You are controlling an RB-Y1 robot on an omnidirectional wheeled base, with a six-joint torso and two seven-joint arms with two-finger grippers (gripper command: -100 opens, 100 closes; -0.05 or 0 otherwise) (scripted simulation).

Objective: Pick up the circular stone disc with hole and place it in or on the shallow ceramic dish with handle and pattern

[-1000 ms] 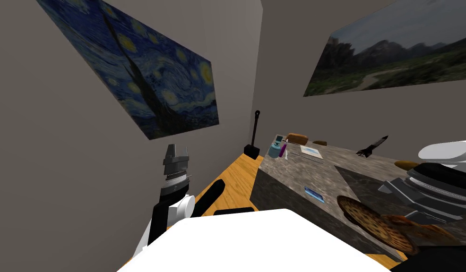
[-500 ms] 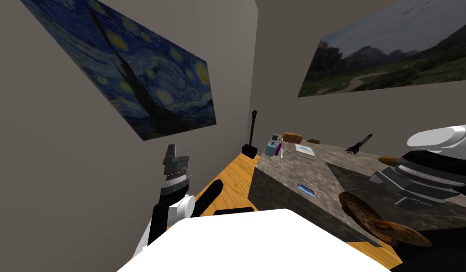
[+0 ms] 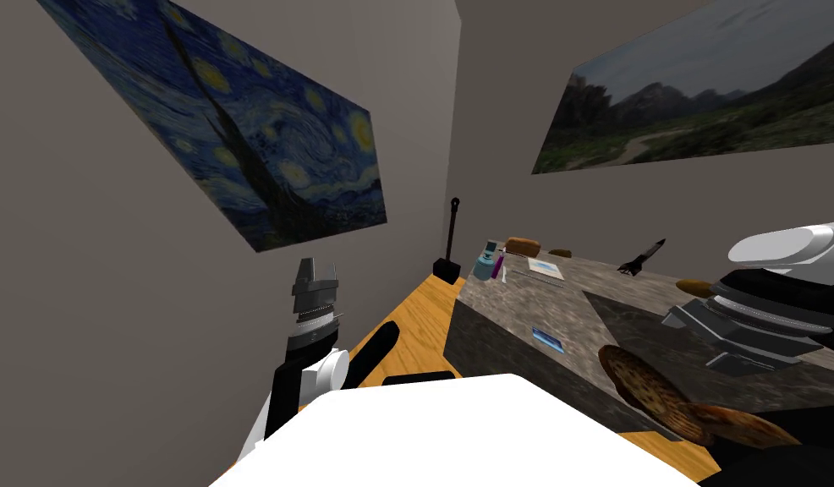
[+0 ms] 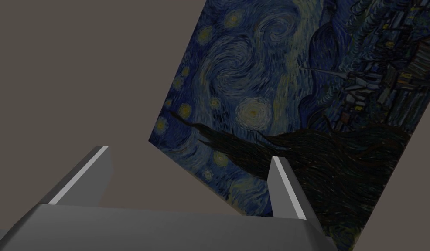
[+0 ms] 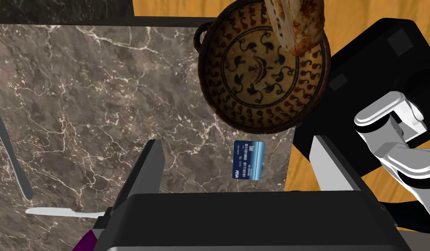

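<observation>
At the left of the head view, beside the grey wall, the left gripper (image 3: 315,267) is hanging raised and idle, its two blades standing apart with nothing between them. Across the middle, a marble counter (image 3: 525,309) is carrying a blue card (image 3: 548,340) near its front edge. At the lower right, the patterned brown dish (image 3: 639,380) is sitting on the counter's near corner, part of it jutting past the edge over the wooden floor (image 3: 411,325). Just right of it, the tan stone disc (image 3: 732,424) is lying at the dish's rim and appears to lean on it. Over both, the right gripper (image 5: 237,140) is hovering with its blades wide apart and empty.

By this showing, the pick-up, carry and release are looking finished. What remains is seeing whether the disc is settling inside the bowl or only perching on its edge, and drawing the arm clear.

In the head view the disc is presenting as a flattened oval stretching left to right, its left end toward the dish. From the right wrist it is reading as a thick slab crossing the rim on the side away from the gripper, aimed at the bowl's centre. Its hole is not visible.
</observation>
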